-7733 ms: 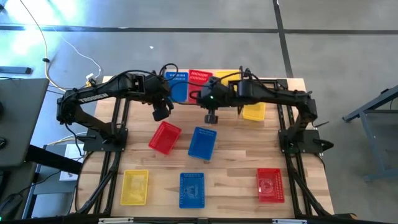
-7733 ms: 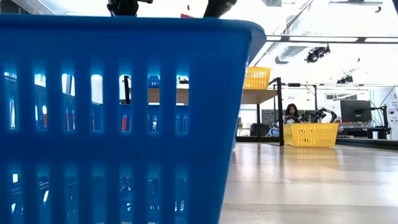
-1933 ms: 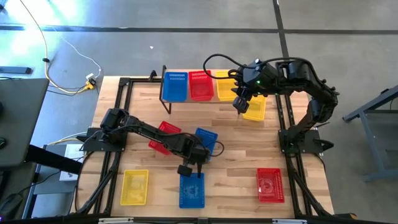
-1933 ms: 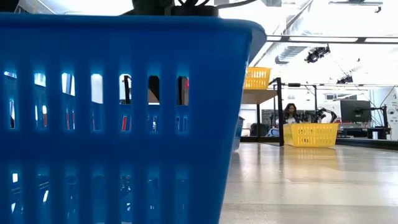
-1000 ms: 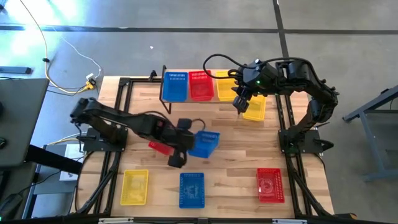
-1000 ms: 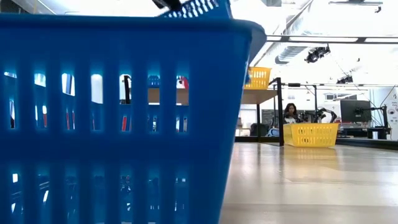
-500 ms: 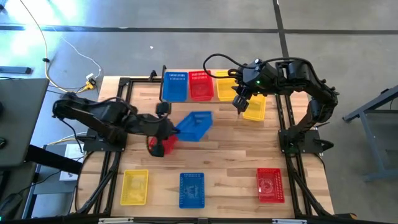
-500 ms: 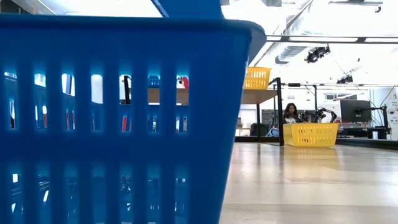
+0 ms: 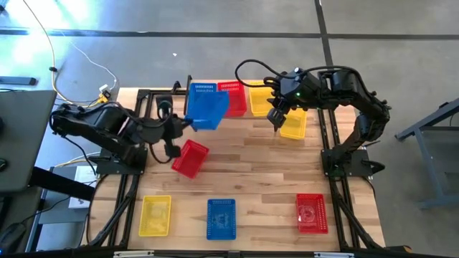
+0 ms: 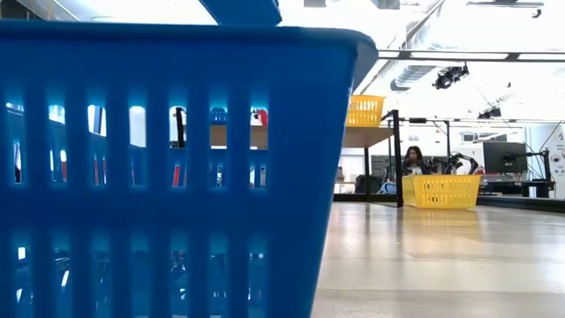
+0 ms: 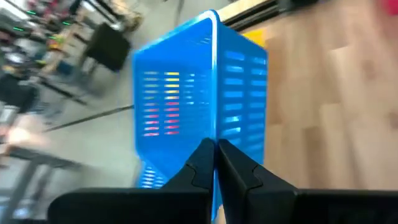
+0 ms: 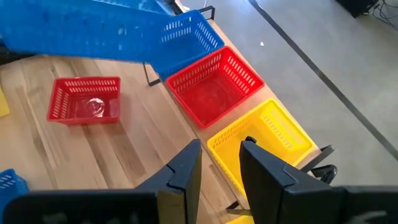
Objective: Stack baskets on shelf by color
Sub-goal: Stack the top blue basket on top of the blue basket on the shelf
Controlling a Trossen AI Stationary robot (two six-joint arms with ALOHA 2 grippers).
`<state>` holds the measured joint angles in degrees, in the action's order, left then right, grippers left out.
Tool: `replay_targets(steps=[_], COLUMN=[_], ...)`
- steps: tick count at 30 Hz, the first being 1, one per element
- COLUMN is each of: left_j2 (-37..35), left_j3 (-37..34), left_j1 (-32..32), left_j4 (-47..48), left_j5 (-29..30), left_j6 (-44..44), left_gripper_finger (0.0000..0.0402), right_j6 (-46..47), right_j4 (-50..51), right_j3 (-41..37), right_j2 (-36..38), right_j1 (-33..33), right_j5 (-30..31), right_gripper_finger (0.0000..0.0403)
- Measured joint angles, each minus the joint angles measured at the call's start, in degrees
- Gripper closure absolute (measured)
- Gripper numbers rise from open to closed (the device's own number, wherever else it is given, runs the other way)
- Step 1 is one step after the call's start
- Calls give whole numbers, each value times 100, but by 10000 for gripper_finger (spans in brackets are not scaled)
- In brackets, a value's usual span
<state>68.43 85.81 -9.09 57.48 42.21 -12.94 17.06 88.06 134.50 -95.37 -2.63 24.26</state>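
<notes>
Left gripper (image 9: 181,123) is pinching the rim of a blue basket (image 9: 208,111) between closed fingers, carrying it tilted at about 11 o'clock on the table, just over the blue basket on the shelf (image 12: 198,31). Step in hand, judging by position: stacking blue on blue. Next move likely calls for levelling the basket, lining it up over the shelf's left slot, and lowering it in. Right gripper (image 12: 221,168) is waiting with fingers apart above the shelf's yellow basket (image 12: 261,138), holding nothing.
</notes>
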Motion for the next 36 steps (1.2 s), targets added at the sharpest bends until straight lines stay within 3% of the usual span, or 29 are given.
replay_targets(steps=[6, 11, 23, 36], left_j2=[73, 276, 853, 1384], left_j3=[0, 1, -1, -1], left_j1=[552, 1082, 1726, 2004], left_j4=[169, 571, 846, 1001], left_j5=[478, 542, 74, 36], left_j6=[-559, -552, -318, -308], left_gripper_finger=[401, 401, 401, 401], right_j6=[113, 260, 365, 347], right_j4=[-1, 1, 2, 2], right_j3=[0, 0, 0, 0], right_j2=[0, 0, 0, 0], right_j1=[0, 0, 0, 0], right_j5=[15, 15, 222, 223], right_gripper_finger=[306, 306, 306, 306])
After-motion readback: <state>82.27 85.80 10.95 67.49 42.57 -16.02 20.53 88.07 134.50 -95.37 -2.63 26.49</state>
